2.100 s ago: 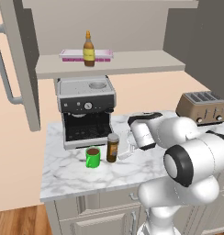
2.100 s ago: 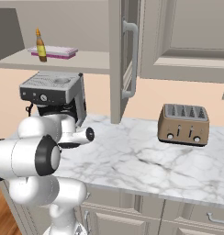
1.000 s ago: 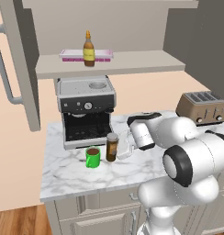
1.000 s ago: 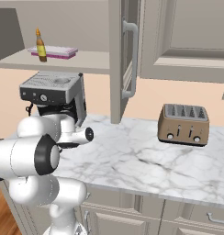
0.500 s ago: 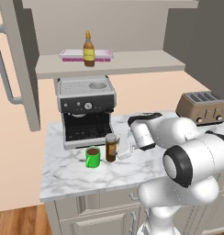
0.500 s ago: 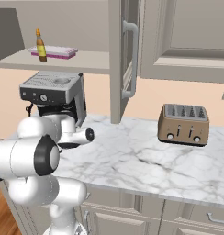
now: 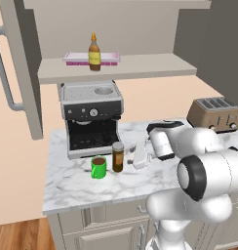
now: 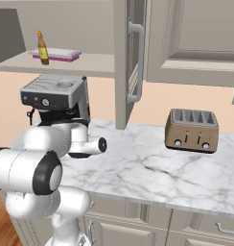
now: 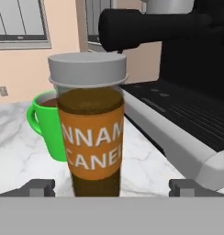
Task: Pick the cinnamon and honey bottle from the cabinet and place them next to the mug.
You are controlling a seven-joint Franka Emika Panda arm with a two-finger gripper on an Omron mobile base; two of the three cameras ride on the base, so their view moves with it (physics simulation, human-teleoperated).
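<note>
The cinnamon (image 9: 90, 124) stands upright on the counter (image 7: 82, 188) directly ahead of my gripper (image 9: 106, 187), between my spread fingertips (image 9: 40, 186), with the mug (image 9: 48, 124) just beside and behind it on one side and the espresso machine (image 9: 178, 82) close on the other. My gripper is wide open and holds nothing (both tips stand clear of the jar), so I judge the first placement complete. The next step calls for backing straight off without tipping the jar, then rising to the cabinet (image 7: 126, 68) shelf above, where the honey bottle (image 7: 94, 52) waits upright.
</note>
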